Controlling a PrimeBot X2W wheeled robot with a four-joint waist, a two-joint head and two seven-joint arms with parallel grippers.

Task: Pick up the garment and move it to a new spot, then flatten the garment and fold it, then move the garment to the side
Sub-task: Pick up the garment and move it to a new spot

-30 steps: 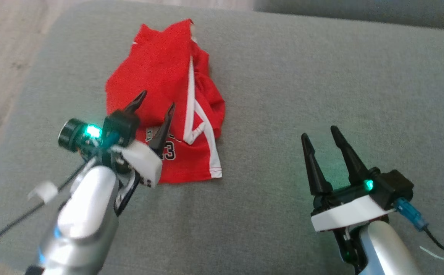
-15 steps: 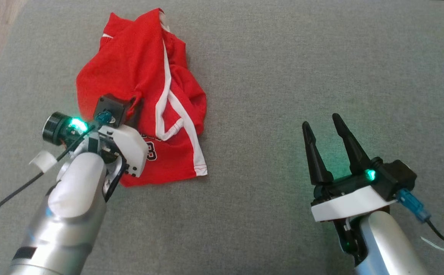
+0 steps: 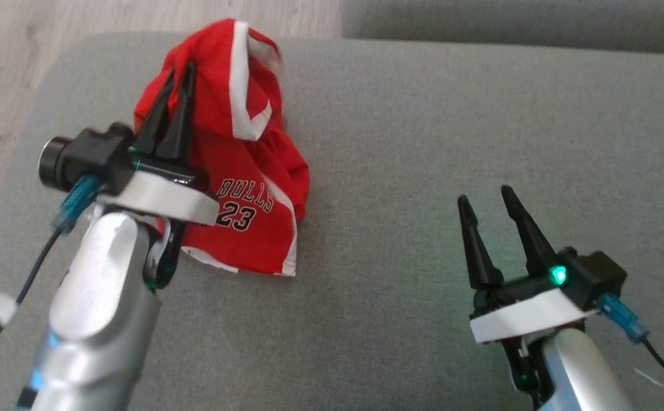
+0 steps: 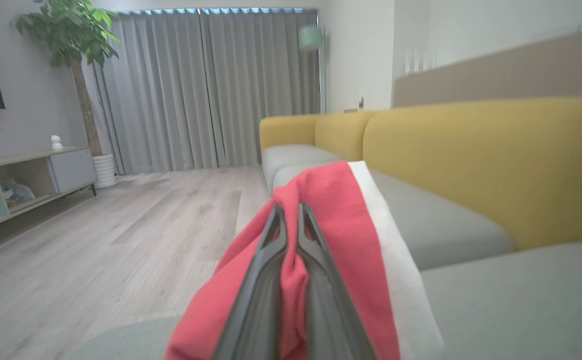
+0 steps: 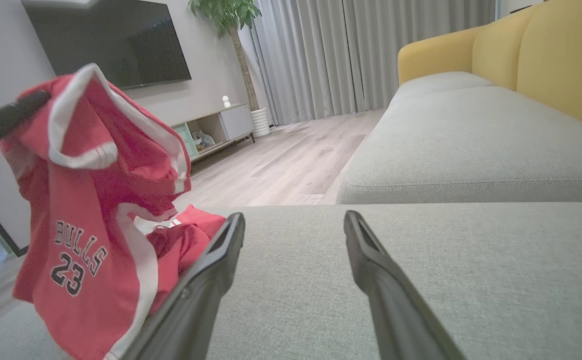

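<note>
The red garment (image 3: 240, 171) had just been pinched by the left gripper (image 3: 181, 68) and raised off the grey cushion (image 3: 423, 142), one end touching it. The right gripper (image 3: 485, 195) was held spread. Carrying could be started.

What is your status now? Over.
Left gripper shut on red jersey, raised. Right gripper open, apart from it. Jersey hangs bunched, lower end on grey cushion. No obstacle seen.

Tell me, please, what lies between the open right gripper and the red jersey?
The stretch is bare: in the head view, just grey cushion lies between the right gripper and the jersey.
</note>
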